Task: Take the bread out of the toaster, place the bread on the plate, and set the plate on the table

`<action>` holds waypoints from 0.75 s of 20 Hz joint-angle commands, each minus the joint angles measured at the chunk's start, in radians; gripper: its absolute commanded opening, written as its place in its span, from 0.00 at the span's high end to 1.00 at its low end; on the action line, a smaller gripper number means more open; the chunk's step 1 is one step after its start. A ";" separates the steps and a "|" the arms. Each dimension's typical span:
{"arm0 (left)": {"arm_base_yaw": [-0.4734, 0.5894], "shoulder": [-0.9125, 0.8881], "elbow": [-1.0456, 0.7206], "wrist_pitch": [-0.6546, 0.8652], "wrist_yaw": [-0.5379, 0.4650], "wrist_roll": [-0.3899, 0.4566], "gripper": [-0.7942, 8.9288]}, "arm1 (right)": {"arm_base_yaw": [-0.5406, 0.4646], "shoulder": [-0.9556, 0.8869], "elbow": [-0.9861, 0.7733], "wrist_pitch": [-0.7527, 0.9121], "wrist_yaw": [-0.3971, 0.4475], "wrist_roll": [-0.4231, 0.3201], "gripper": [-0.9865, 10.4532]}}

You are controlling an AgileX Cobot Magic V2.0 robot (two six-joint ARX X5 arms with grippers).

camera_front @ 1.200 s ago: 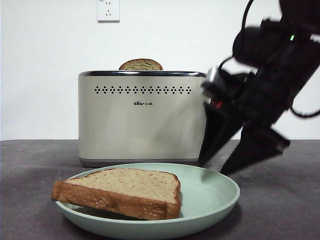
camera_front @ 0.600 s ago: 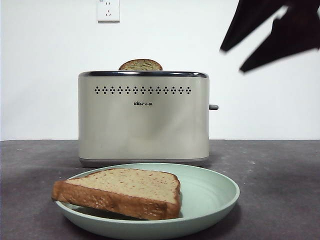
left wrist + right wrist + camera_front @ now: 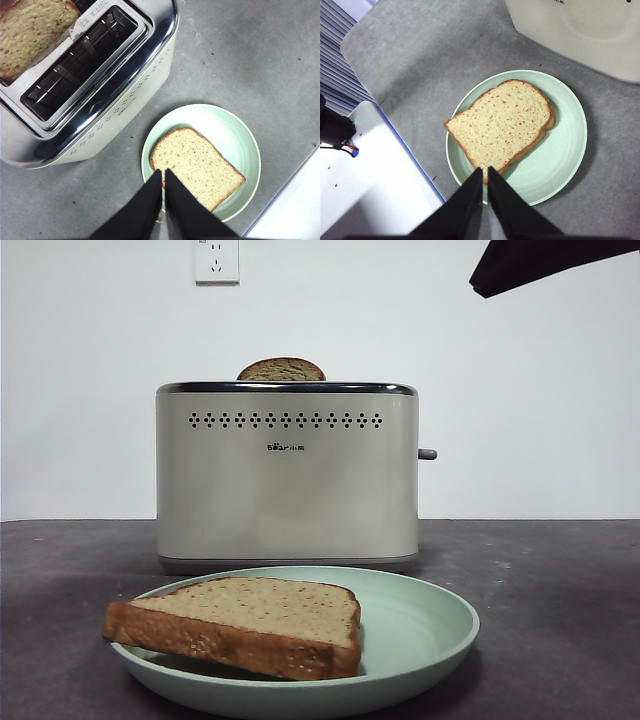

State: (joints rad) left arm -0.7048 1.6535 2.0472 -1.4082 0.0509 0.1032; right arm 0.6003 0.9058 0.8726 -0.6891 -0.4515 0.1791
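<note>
Risen from beside the toaster [image 3: 287, 475], one black gripper shows only as a top-corner tip while both the left gripper [image 3: 163, 172] and right gripper [image 3: 485, 170] hang pressed together, empty, above the bread [image 3: 240, 625] lying flat on the plate [image 3: 420, 625] on the table [image 3: 550, 570], a second slice [image 3: 281, 370] in the slot behind.

- The flat, dark grey table [image 3: 560, 580] has a dull top with a few small pale marks on it.
- A boxy cream toaster [image 3: 287, 480] with a shiny silver top rim stands right on the table, near the back.
- A wide, shallow, pale green round plate [image 3: 430, 625] sits right on the table in front of the toaster. The plate is close to the toaster, but the two are not touching.
- Seen from above, bare grey table shows all round the plate [image 3: 565, 160].
- The table has a blue edge, with something white beyond it.
</note>
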 commanded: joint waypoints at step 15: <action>0.029 -0.010 0.028 0.177 -0.006 0.011 0.91 | 0.006 0.007 0.010 0.008 0.000 -0.014 0.91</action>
State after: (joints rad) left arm -0.6785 1.6489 2.0472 -1.2415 0.0505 0.1062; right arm 0.6003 0.9058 0.8726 -0.6891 -0.4515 0.1791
